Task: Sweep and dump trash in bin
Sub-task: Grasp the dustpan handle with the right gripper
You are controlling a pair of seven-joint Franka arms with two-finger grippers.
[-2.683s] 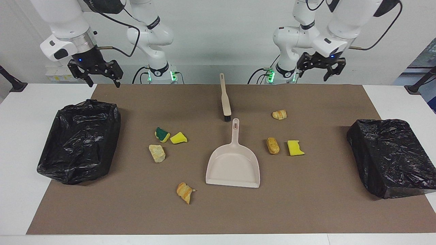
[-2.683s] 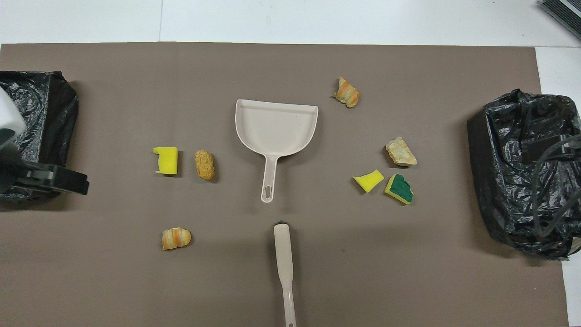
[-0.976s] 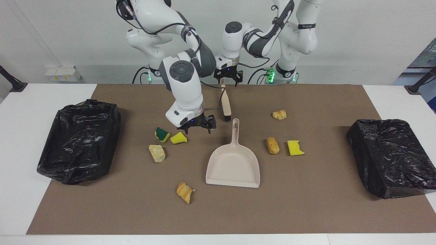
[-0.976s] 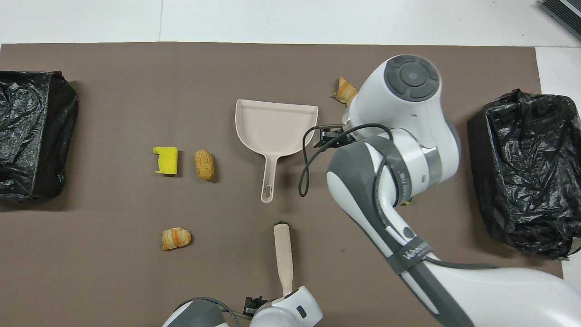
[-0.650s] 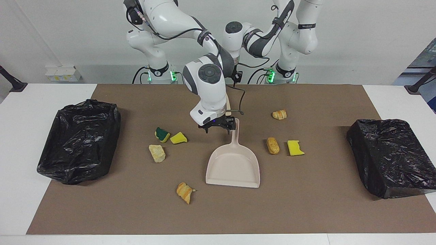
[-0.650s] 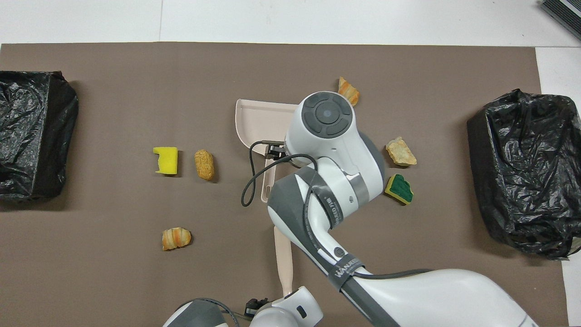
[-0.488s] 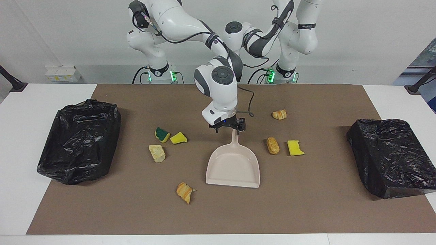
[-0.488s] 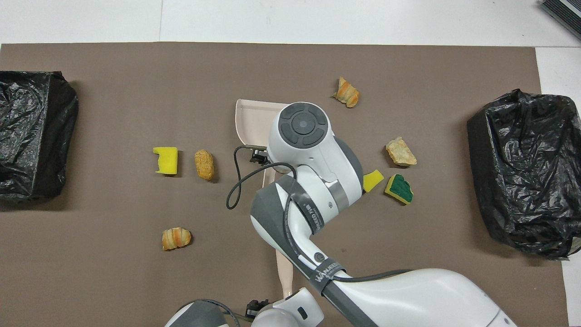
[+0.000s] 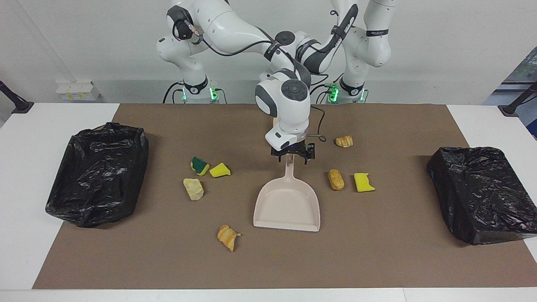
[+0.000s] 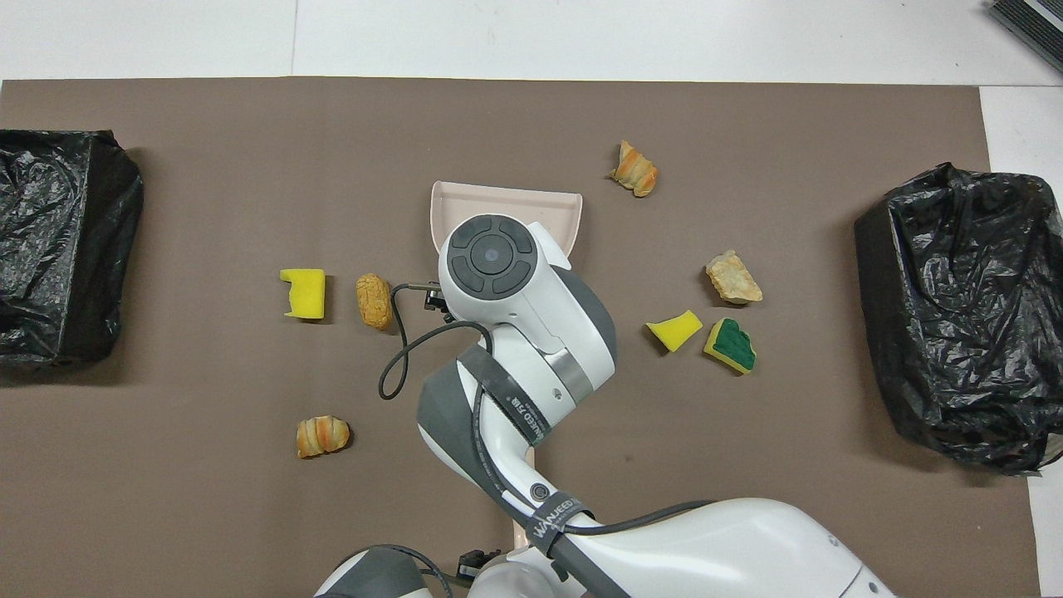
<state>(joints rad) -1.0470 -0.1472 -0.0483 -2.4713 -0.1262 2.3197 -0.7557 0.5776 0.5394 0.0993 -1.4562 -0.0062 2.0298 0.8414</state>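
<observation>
We see the dustpan (image 9: 287,205) mid-mat (image 9: 377,260), trash (image 9: 228,238) scattered beside it, 2 bins (image 9: 98,172) flanking; bare mat between.

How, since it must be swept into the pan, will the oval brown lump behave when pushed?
The oval brown lump looks rounded along its length, so it may roll rather than slide. It seems small and bread-like, so probably light. Its ridged crust could drag somewhat on the brown mat.

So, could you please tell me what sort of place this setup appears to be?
Most likely a robotics lab bench staged for a cleaning test: two white arms mounted at a table, a brown mat strewn with scraps, and a dustpan between two black-bagged bins.
</observation>
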